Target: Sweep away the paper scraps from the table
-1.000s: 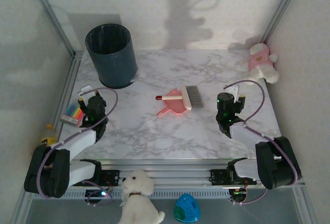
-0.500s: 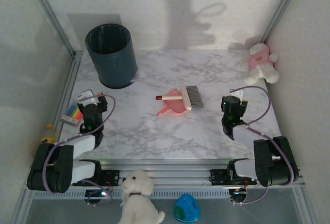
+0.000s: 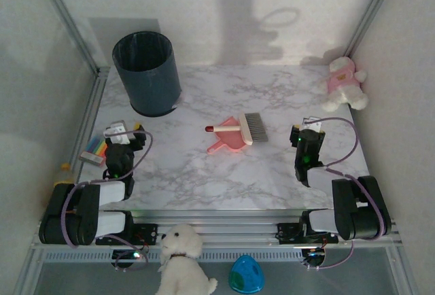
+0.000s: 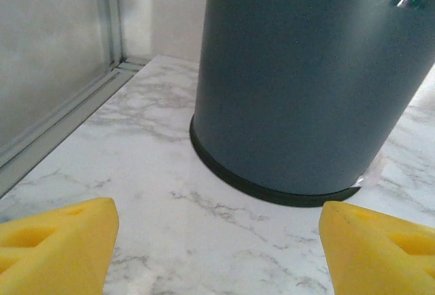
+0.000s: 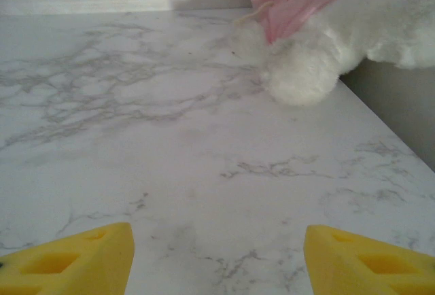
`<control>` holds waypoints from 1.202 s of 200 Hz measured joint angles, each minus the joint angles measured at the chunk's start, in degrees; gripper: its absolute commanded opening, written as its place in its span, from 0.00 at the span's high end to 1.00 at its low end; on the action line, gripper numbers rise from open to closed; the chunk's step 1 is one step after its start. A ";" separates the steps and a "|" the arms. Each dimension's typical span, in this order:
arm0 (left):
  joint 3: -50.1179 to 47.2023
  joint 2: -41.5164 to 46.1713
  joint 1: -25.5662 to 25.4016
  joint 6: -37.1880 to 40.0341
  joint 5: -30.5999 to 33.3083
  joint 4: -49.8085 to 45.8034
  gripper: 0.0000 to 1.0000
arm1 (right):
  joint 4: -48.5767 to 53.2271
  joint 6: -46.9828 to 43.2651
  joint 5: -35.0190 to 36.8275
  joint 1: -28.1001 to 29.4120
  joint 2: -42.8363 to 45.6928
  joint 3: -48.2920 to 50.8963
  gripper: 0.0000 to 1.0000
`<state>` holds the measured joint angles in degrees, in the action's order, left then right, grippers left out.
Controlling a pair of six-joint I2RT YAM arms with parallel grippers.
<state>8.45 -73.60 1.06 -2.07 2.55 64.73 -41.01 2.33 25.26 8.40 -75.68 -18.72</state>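
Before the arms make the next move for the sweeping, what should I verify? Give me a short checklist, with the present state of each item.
1. The left gripper is open and empty: ok.
2. The right gripper is open and empty: ok.
3. The brush is free to grasp, lying across the dustpan in mid-table: ok.
4. The bin stands upright at the far left corner of the table: ok.
5. Where the paper scraps lie: cannot tell.
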 measured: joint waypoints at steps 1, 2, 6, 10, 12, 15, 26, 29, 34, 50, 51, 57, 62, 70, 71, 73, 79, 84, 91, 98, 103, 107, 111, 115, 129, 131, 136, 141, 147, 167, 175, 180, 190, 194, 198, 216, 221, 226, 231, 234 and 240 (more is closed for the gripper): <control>0.00 -0.02 0.07 0.02 -0.17 0.11 0.24 | -0.11 -0.02 -0.13 -0.02 -0.04 0.00 0.33; 0.00 -0.04 0.11 0.02 -0.26 0.17 0.24 | -0.15 -0.02 -0.22 -0.04 -0.07 0.00 0.33; 0.02 -0.26 0.26 0.02 -0.79 0.48 0.24 | -0.50 -0.02 -0.79 -0.17 -0.24 0.00 0.33; 0.02 -0.46 0.44 0.02 -1.36 0.76 0.24 | -0.83 -0.07 -1.33 -0.31 -0.33 0.04 0.33; 0.02 -0.63 0.57 0.02 -1.62 0.83 0.24 | -1.07 -0.07 -1.53 -0.37 -0.46 0.07 0.33; 0.02 -0.85 0.68 0.04 -2.01 1.11 0.24 | -1.64 -0.07 -1.92 -0.46 -0.68 0.15 0.33; 0.02 -2.49 1.14 0.22 -3.37 2.71 0.24 | -3.15 -0.09 -3.23 -0.87 -1.64 0.33 0.33; 0.02 -3.04 1.25 0.35 -3.72 3.34 0.25 | -3.39 -0.09 -3.58 -0.96 -1.90 0.33 0.32; 0.02 -4.09 1.38 0.44 -4.35 4.22 0.25 | -3.69 -0.11 -4.20 -1.11 -2.38 0.33 0.32; 0.02 -6.84 1.46 0.81 -5.86 5.44 0.25 | -4.37 -0.13 -5.68 -1.33 -3.67 0.33 0.32; 0.02 -6.99 1.46 0.81 -5.90 5.51 0.25 | -4.42 -0.13 -5.77 -1.36 -3.74 0.33 0.32; 0.02 -7.63 1.44 0.85 -6.25 5.95 0.25 | -4.83 -0.13 -6.16 -1.36 -4.17 0.33 0.32; 0.04 -8.07 1.46 0.90 -6.49 6.29 0.25 | -5.18 -0.13 -6.64 -1.38 -4.57 0.33 0.31; 0.07 -8.66 1.46 1.05 -6.73 6.82 0.25 | -5.66 -0.13 -7.21 -1.40 -5.20 0.33 0.31; 0.07 -8.76 1.46 1.05 -6.75 6.95 0.25 | -5.70 -0.13 -7.26 -1.40 -5.27 0.33 0.31; 0.07 -8.94 1.46 1.05 -6.88 7.17 0.25 | -5.88 -0.13 -7.39 -1.40 -5.46 0.33 0.30; 0.07 -9.38 1.46 1.07 -7.10 7.58 0.25 | -6.34 -0.15 -7.58 -1.40 -6.10 0.31 0.30; 0.07 -9.81 1.46 1.09 -7.23 8.07 0.25 | -6.62 -0.13 -7.82 -1.40 -6.60 0.31 0.30; 0.09 -10.51 1.46 1.09 -7.32 8.76 0.24 | -7.06 -0.15 -8.13 -1.42 -7.34 0.31 0.30; 0.15 -11.30 1.44 1.11 -7.32 9.38 0.24 | -7.63 -0.15 -8.68 -1.42 -8.33 0.31 0.30; 0.20 -11.85 1.44 1.14 -7.32 9.77 0.22 | -8.00 -0.15 -8.94 -1.40 -8.94 0.31 0.30; 0.26 -12.26 1.44 1.25 -7.28 9.99 0.20 | -8.15 -0.15 -9.05 -1.40 -9.38 0.28 0.30; 0.33 -12.70 1.44 1.31 -7.28 10.16 0.19 | -8.35 -0.17 -9.07 -1.40 -9.81 0.31 0.30; 0.39 -12.96 1.44 1.25 -7.28 10.16 0.18 | -8.48 -0.17 -9.16 -1.40 -10.16 0.28 0.29; 0.46 -13.49 1.44 1.44 -7.10 10.25 0.13 | -8.76 -0.15 -9.68 -1.40 -11.23 0.20 0.29; 0.46 -13.49 1.44 1.44 -7.08 10.27 0.12 | -8.90 -0.17 -9.86 -1.42 -11.37 0.17 0.29; 0.46 -13.51 1.40 1.44 -6.93 10.29 0.10 | -9.03 -0.17 -10.01 -1.42 -11.69 0.07 0.29; 0.55 -13.51 1.40 1.55 -6.78 10.29 0.08 | -9.14 -0.20 -10.25 -1.42 -12.09 -0.09 0.28; 0.76 -13.53 1.40 1.49 -6.38 10.19 0.05 | -9.14 -0.20 -10.38 -1.42 -12.37 -0.33 0.27; 2.60 -13.81 1.42 0.59 -4.35 9.57 0.00 | -9.03 0.00 -10.99 -1.57 -12.72 -0.96 0.02; 3.17 -13.84 1.44 0.39 -3.78 9.55 0.01 | -9.14 -0.17 -11.23 -1.75 -12.72 -1.16 0.01; 3.39 -13.84 1.44 0.37 -3.52 9.60 0.01 | -9.09 -0.46 -11.61 -1.81 -12.72 -1.27 0.01; 3.63 -13.84 1.44 0.33 -2.95 9.60 0.01 | -9.05 -0.42 -11.82 -2.05 -12.72 -1.40 0.01; 3.63 -13.84 1.44 0.33 -2.75 9.57 0.00 | -9.03 -0.42 -12.07 -2.14 -12.72 -1.44 0.01; 3.63 -13.84 1.44 0.33 -2.64 9.57 0.01 | -9.03 -0.39 -12.04 -2.23 -12.72 -1.46 0.01; 3.63 -13.88 1.44 0.33 -2.34 9.55 0.00 | -8.87 -0.37 -12.50 -2.54 -12.72 -1.57 0.01; 3.63 -13.88 1.44 0.33 -2.29 9.53 0.00 | -8.90 -0.37 -12.50 -2.54 -12.72 -1.60 0.01; 3.63 -13.88 1.44 0.33 -2.23 9.55 0.00 | -8.90 -0.37 -12.59 -2.54 -12.72 -1.62 0.01; 3.63 -13.88 1.44 0.33 -2.14 9.53 0.01 | -8.87 -0.37 -12.76 -2.54 -12.72 -1.64 0.01; 3.63 -13.88 1.44 0.33 -2.10 9.53 0.01 | -8.87 -0.37 -12.94 -2.54 -12.72 -1.64 0.01; 3.63 -13.88 1.44 0.33 -2.03 9.53 0.00 | -8.90 -0.37 -12.98 -2.54 -12.72 -1.66 0.01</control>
<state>12.08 -87.48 2.50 -1.74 0.51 74.26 -49.91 1.96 12.27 5.87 -88.40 -20.38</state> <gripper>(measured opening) 0.993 0.989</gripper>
